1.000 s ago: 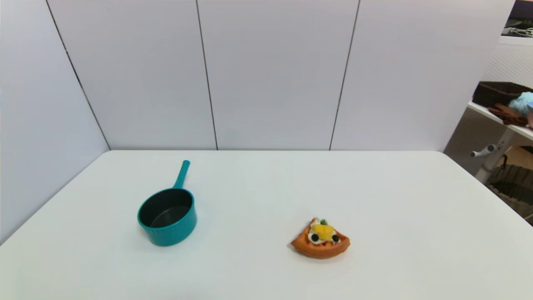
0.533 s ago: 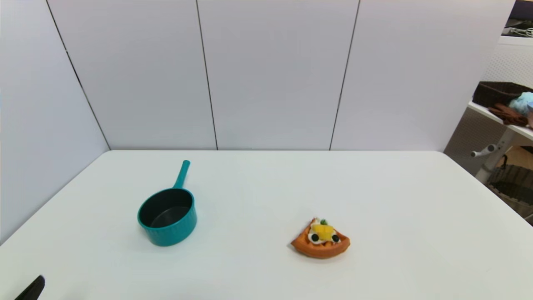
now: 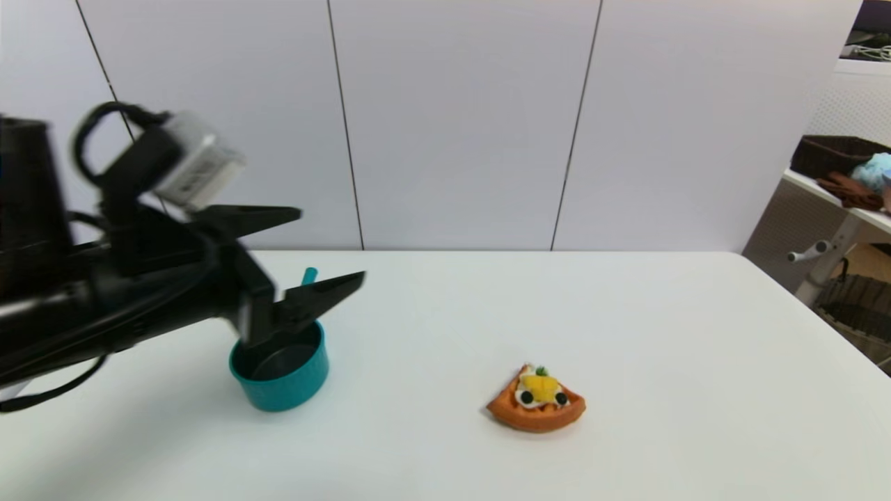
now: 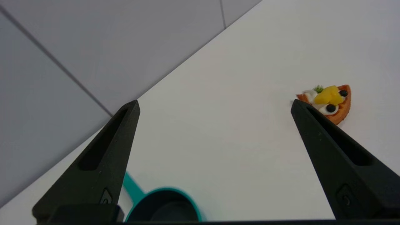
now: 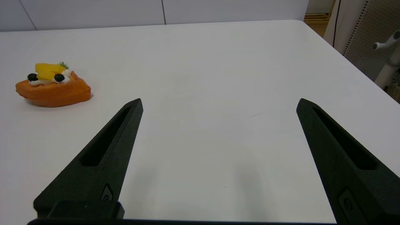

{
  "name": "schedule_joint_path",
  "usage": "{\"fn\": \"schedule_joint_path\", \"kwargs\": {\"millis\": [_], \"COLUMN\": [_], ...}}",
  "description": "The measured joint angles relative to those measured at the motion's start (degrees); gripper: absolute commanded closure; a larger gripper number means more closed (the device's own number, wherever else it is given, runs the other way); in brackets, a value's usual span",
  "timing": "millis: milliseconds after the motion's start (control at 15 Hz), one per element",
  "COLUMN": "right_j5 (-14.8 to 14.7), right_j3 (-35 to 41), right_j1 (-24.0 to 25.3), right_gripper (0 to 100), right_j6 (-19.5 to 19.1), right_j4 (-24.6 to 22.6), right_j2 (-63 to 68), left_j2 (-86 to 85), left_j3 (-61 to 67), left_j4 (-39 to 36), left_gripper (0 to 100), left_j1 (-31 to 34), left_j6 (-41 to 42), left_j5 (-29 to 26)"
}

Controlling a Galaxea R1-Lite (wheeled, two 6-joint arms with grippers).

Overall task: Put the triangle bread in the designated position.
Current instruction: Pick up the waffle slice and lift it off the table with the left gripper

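Left end effector [image 3: 327, 247] newly swung in above the teal saucepan [image 3: 280, 376], fingers spread wide and empty, triangle bread [image 3: 536, 401] flat on white tabletop [image 3: 661, 348] well to its right, right end effector [image 5: 218, 103] wide, low over the tabletop.

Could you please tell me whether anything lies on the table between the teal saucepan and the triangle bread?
No: in the head view, only bare white tabletop separates the teal saucepan from the triangle bread.

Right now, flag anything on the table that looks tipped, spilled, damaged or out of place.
Nothing stands out. The bread lies flat on the table, toppings up and intact. The saucepan stands upright, with nothing visible inside. The left gripper hangs open above the pan; the right gripper is open near the table's right side.
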Motion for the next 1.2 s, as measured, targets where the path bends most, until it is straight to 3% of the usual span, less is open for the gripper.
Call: {"fn": "schedule_joint_path", "kwargs": {"millis": [267,467,667,1000,1200], "right_j5": [0.0,0.0,0.0,0.0,0.0], "right_j3": [0.0,0.0,0.0,0.0,0.0], "right_j1": [0.0,0.0,0.0,0.0,0.0], "right_gripper": [0,0,0,0,0], "right_j6": [0.0,0.0,0.0,0.0,0.0], "right_j4": [0.0,0.0,0.0,0.0,0.0], "right_j2": [0.0,0.0,0.0,0.0,0.0], "left_j2": [21.1,30.2,34.4,36.4,37.5], "left_j3": [-17.8,-25.3,-27.5,-27.8,-27.7], "left_j4": [0.3,7.8,15.5,16.6,16.8], "left_gripper": [0,0,0,0,0], "left_j1": [-13.1,-19.1,-20.3,-20.1,-20.2], "left_j6": [2.8,3.0,2.8,-1.5,-4.7], "left_j5": [-0.8,-0.9,-0.5,4.4,4.6]}}
